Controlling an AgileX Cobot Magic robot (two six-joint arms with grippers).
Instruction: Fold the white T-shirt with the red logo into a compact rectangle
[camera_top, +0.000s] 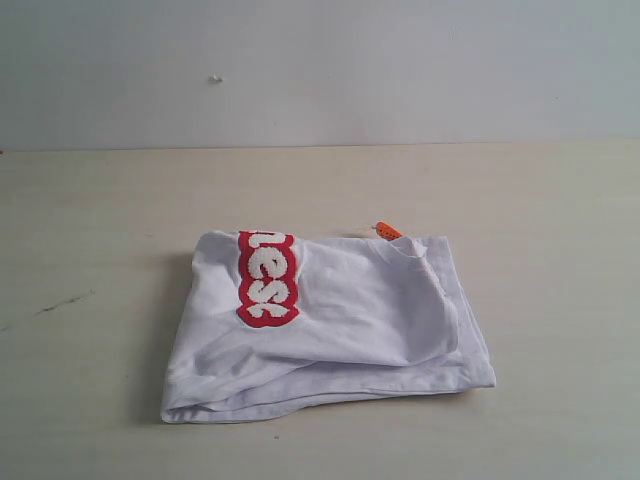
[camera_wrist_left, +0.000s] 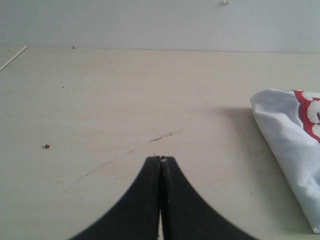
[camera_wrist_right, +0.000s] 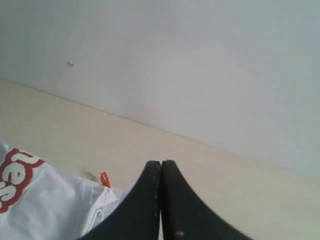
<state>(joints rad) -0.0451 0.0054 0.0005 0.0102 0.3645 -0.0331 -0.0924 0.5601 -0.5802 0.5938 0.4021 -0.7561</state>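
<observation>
A pale wooden table (camera_top: 100, 200) is stretching back to a plain grey-white wall (camera_top: 300, 60). The white T-shirt (camera_top: 350, 320) is lying folded into a rumpled rectangle near the table's middle in the exterior view. The red logo (camera_top: 267, 278) is showing on its top layer at about ten o'clock, and an orange neck tag (camera_top: 387, 231) is poking out at one o'clock. The left gripper (camera_wrist_left: 161, 159) and right gripper (camera_wrist_right: 161, 162) are each pressing their jaws together, gripping nothing.

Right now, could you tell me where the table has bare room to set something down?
The table is bare left of the white T-shirt, right of it, and behind it up to the wall. In front of the shirt little table shows.
</observation>
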